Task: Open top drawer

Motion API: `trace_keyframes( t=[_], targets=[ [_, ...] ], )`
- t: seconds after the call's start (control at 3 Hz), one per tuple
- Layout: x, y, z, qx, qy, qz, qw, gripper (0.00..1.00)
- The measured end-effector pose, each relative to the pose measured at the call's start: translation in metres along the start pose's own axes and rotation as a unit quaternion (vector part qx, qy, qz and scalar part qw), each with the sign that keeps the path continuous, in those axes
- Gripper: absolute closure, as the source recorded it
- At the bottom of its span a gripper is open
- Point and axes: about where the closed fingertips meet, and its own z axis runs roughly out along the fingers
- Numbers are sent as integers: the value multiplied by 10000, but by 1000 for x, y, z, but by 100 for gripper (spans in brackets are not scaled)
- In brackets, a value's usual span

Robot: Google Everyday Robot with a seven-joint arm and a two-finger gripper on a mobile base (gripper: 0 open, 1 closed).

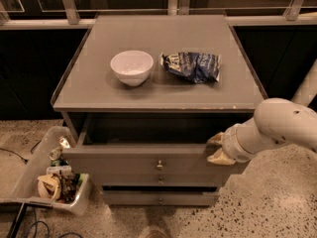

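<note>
The top drawer [124,158] of the grey cabinet [158,90] is pulled partly out, with a dark gap behind its wide front. Its small round metal knob [159,165] sits at the centre of the front. My gripper [218,148] is at the right end of the drawer front's top edge, on the end of my white arm [277,125], which comes in from the right. Below are two slimmer drawer fronts, the middle one [159,180] and the bottom one [159,199], each with a similar knob.
A white bowl [132,67] and a blue crumpled snack bag [193,66] lie on the cabinet top. A clear bin [34,175] of odds and ends stands on the speckled floor at the left, with cables beside it. A railing runs behind.
</note>
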Motion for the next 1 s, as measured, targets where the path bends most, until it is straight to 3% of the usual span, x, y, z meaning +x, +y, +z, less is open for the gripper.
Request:
trace_keyframes(
  t=[0.33,0.67,1.0],
  targets=[
    [0,0,0,0,0,0,10000,58],
    [0,0,0,-1,0,0,10000,61],
    [0,0,0,-1,0,1,10000,84]
  ],
)
